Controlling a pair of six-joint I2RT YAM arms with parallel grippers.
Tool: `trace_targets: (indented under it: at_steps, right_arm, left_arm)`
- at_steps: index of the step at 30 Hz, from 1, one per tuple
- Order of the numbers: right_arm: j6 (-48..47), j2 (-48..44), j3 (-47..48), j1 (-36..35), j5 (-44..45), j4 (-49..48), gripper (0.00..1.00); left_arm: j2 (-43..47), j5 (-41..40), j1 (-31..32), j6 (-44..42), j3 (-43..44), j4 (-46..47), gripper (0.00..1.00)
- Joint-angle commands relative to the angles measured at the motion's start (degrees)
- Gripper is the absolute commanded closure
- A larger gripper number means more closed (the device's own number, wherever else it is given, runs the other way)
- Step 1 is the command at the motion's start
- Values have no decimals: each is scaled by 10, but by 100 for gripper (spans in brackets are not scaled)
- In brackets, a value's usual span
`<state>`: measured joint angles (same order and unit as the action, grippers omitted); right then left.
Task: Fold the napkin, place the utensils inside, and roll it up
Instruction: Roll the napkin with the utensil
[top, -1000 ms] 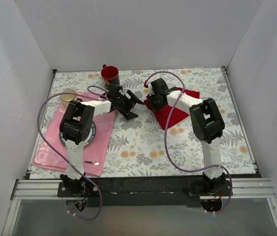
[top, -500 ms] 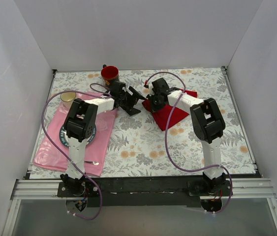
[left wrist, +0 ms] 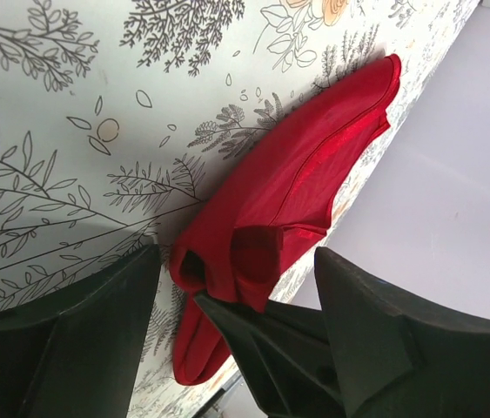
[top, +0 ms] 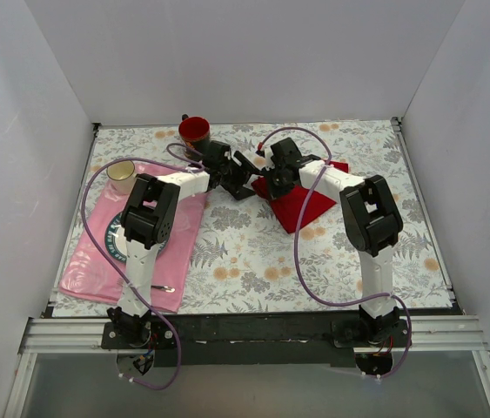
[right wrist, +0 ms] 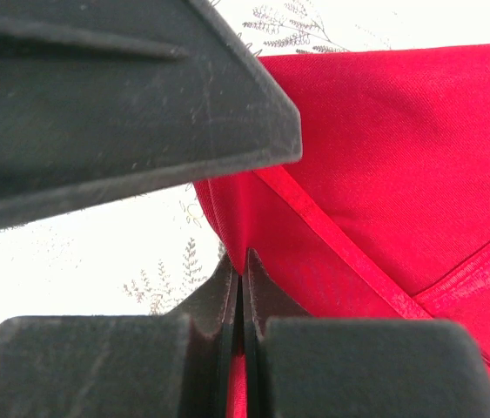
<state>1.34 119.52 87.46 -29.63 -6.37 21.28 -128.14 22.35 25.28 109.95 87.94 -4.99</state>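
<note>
- While the right gripper is clamped tight on a lifted bit of the napkin, the fold is the step in hand. The cloth lies bunched and partly doubled on the floral table, toward the far side, to the right of the red cup and well apart from the pink placemat.
- The left gripper has its jaws spread wide and is empty, just beside that pinched spot. Its fingers straddle the red lump.
- To fold well, I judge the left should take a second hold on the hemmed edge near the right's pinch, low to the table, before either arm pulls. One hold alone would let such soft cloth twist.
- Both holds should then travel together, level and slow, so hem lands on hem and the layers lie flat — no ridge for the roll to fight.
- The two grippers are crowded, so the left should come in along the edge rather than across it, lest finger strike finger.
- The gold utensils cannot be made out in these views, so the fold should leave a flat, open face of cloth for them.
</note>
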Motion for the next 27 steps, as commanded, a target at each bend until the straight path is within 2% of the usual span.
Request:
trace_targets:
  at_steps: [1, 7, 11, 13, 18, 20, 23, 26, 27]
  right_arm:
    - [6, -32, -6, 4, -6, 5, 99]
    - [5, -26, -3, 4, -15, 11, 99]
    - [6, -30, -9, 4, -15, 6, 99]
    - [6, -32, -8, 5, -14, 5, 99]
    - [6, -30, -4, 4, -14, 4, 99]
    - [3, -22, -2, 4, -19, 5, 99]
    - [-3, -16, -4, 4, -12, 17, 99]
    - [-10, -17, -11, 1, 7, 31, 85]
    - [-12, -20, -12, -2, 16, 33, 73]
  left_arm:
    - [-16, -69, 9, -33, -2, -76, 28]
    - [-19, -54, 12, -46, -18, -45, 28]
    - [-25, -47, 14, -47, -27, -35, 32]
    - [-21, -49, 14, -47, -42, -25, 37]
    - [-17, -63, 19, -58, -52, -23, 39]
    - [-12, -70, 18, -63, -58, -26, 37]
    - [2, -86, 18, -92, -58, -33, 28]
    - [17, -97, 16, -130, -53, -40, 22]
    - [21, -89, 16, -137, -48, -44, 21]
